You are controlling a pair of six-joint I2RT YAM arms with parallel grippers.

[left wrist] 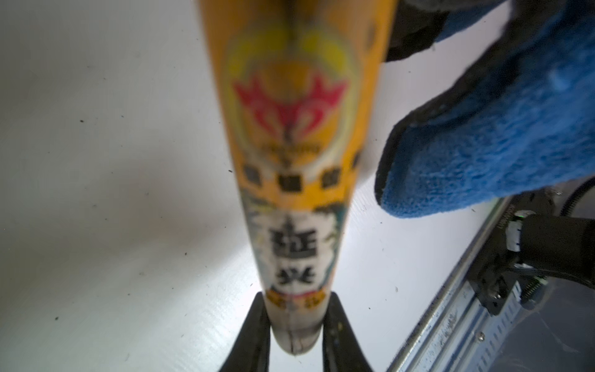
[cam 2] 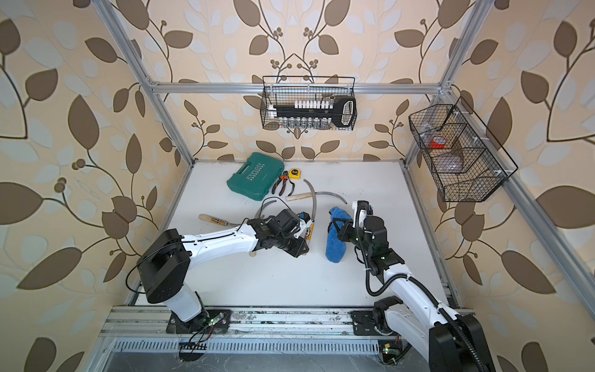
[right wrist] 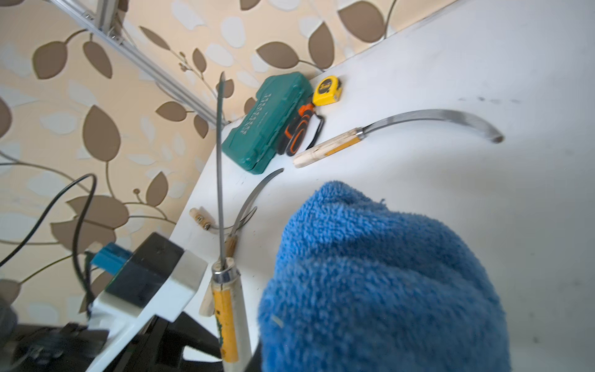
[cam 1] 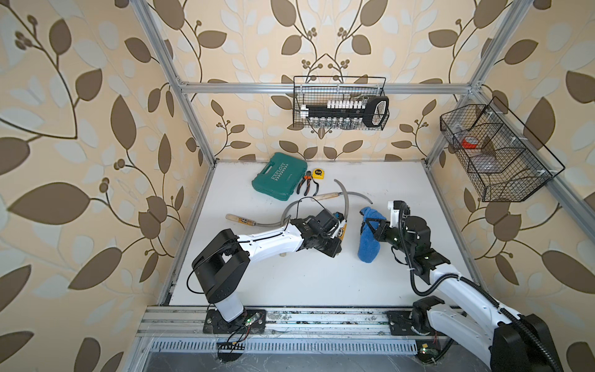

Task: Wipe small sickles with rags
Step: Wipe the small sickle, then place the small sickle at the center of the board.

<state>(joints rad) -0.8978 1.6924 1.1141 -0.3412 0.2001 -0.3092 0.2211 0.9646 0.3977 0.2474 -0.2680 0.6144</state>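
My left gripper (left wrist: 297, 299) is shut on the butt end of a small sickle's pale wooden handle (left wrist: 296, 135), which carries a yellow label. In both top views that gripper (cam 1: 342, 229) holds the sickle off the table, and its thin blade (cam 1: 347, 199) arcs toward the back wall. My right gripper (cam 1: 367, 224) is shut on the blue fluffy rag (cam 1: 369, 243), which hangs just right of the held handle (right wrist: 225, 315) without touching it. In the right wrist view the rag (right wrist: 380, 283) hides the jaws. A second sickle (cam 1: 325, 195) lies behind. A third sickle (cam 1: 236, 219) lies at the left, partly under my left arm.
A teal tool case (cam 1: 278, 181), orange-and-black pliers (cam 1: 306, 185) and a yellow tape measure (cam 1: 318, 174) sit at the back of the white table. Wire baskets hang on the back wall (cam 1: 339, 103) and the right wall (cam 1: 492, 151). A metal rail (cam 1: 289, 319) runs along the front edge.
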